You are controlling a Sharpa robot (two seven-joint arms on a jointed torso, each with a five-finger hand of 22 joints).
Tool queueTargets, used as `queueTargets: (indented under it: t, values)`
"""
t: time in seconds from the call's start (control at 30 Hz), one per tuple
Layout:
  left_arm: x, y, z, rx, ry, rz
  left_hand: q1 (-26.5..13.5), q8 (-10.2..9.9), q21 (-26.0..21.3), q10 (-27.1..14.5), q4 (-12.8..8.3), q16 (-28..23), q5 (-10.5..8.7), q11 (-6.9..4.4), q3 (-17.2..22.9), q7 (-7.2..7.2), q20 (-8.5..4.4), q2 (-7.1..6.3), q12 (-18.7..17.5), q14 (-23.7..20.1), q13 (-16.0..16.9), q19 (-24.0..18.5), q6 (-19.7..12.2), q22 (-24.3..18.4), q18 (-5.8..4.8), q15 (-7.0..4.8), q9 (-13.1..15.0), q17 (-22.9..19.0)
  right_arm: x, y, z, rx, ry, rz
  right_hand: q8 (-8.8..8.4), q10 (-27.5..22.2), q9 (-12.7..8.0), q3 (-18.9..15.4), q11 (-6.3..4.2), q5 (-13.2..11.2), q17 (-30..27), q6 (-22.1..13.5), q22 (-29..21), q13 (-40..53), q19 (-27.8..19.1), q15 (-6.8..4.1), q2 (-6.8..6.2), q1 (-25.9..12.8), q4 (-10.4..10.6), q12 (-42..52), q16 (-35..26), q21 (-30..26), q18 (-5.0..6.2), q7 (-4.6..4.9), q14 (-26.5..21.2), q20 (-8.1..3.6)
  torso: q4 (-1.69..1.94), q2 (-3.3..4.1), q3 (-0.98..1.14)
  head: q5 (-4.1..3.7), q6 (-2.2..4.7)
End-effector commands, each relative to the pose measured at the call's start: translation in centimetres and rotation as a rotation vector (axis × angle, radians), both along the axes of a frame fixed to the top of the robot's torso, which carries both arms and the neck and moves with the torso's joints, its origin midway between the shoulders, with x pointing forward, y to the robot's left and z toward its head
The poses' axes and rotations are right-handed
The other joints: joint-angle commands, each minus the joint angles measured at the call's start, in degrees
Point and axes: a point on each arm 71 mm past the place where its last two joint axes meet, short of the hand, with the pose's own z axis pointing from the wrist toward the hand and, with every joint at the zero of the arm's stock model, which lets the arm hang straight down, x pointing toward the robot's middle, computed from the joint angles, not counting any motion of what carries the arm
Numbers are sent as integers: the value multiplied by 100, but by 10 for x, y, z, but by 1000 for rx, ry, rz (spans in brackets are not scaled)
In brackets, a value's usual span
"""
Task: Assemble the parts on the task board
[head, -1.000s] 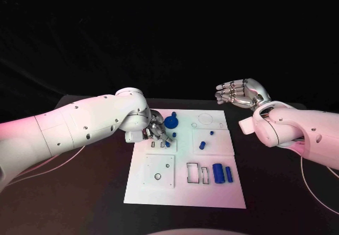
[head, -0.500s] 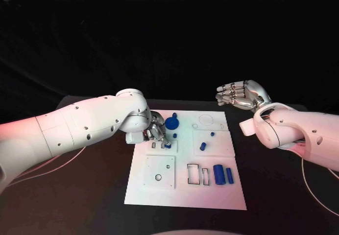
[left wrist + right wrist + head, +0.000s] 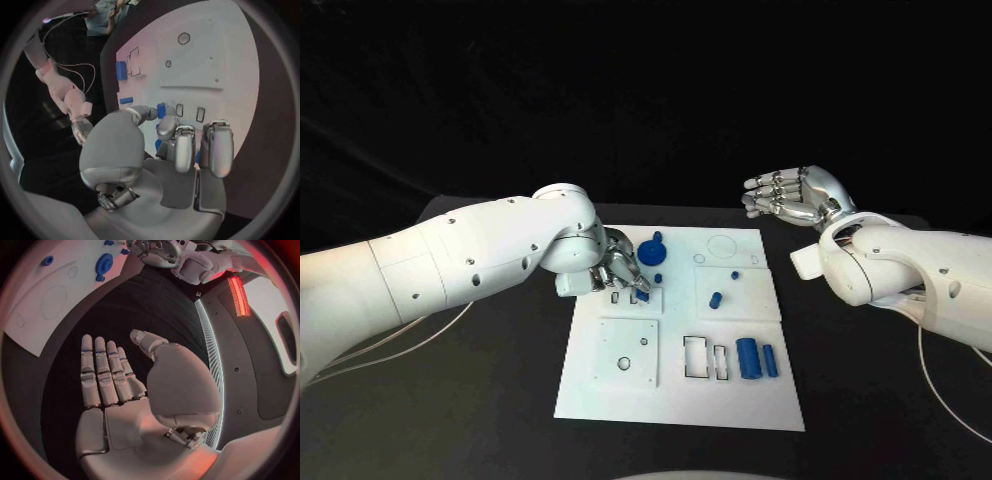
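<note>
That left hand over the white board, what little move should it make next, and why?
Probably ease the small blue part down into a slot. The left hand pinches it just above the task board, beside small rectangular slots; the right hand hovers open, away.

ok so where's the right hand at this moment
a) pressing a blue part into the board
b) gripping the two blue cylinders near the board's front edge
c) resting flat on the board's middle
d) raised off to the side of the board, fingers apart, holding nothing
d: the right hand is held up beyond the far right corner of the task board, palm open and empty, while the left hand works at a blue part on the board.
</note>
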Motion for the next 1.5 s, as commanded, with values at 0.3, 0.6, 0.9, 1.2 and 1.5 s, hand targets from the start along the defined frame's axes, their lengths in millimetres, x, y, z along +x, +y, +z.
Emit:
queueTargets:
  t: [0.3,0.6,0.9,1.2,1.5]
  values:
    - [0,5,1,-35,-51,26,-181,68,32,95,-1152,5,136,-3,1016,-133,-48,-13,54,592,46,216,216,921,-99,-45,51,1489,-1,1,-1,-5,-1,19,2,-25,-8,-40,0,36,-9,-30,-19,-1,-1,11,-3,-54,-2,-4,-27,-27,67,28,13,27,2,2,0,14,1]
    - [-5,10,-1,51,-154,-37,-235,76,43,127,-1249,8,236,-16,1045,-150,-58,-31,50,593,41,229,279,944,-104,-58,60,1493,-1,0,-1,-5,-3,16,1,-36,-18,-64,4,72,-16,-40,-55,-4,3,16,7,-87,23,-11,-41,-41,66,32,8,31,4,2,-6,36,-26]
    - [-8,11,-4,103,-202,-75,-274,77,46,152,-1306,11,340,-22,1068,-157,-67,-40,49,594,45,233,325,952,-105,-66,64,1496,-2,-1,-2,-4,-5,15,-2,-50,-24,-73,8,106,-22,-50,-77,-6,4,20,11,-90,25,-15,-52,-49,65,35,1,33,2,1,-8,66,-36]
    - [-9,10,-7,119,-218,-83,-285,80,49,159,-1312,8,350,-22,1066,-158,-68,-43,52,593,48,235,335,956,-106,-68,67,1492,-2,-1,-3,-3,-4,14,-2,-50,-24,-73,8,106,-22,-50,-77,-6,4,20,11,-90,25,-15,-52,-49,65,35,1,33,-7,10,-1,107,-42]
    - [-10,8,-9,112,-223,-79,-298,87,52,173,-1314,8,350,-23,1062,-160,-70,-41,60,593,59,239,348,962,-108,-69,71,1493,-2,0,-3,-3,-4,14,-2,-50,-24,-73,8,106,-22,-50,-77,-6,4,20,11,-90,25,-15,-52,-49,65,35,1,33,-7,12,2,100,-64]
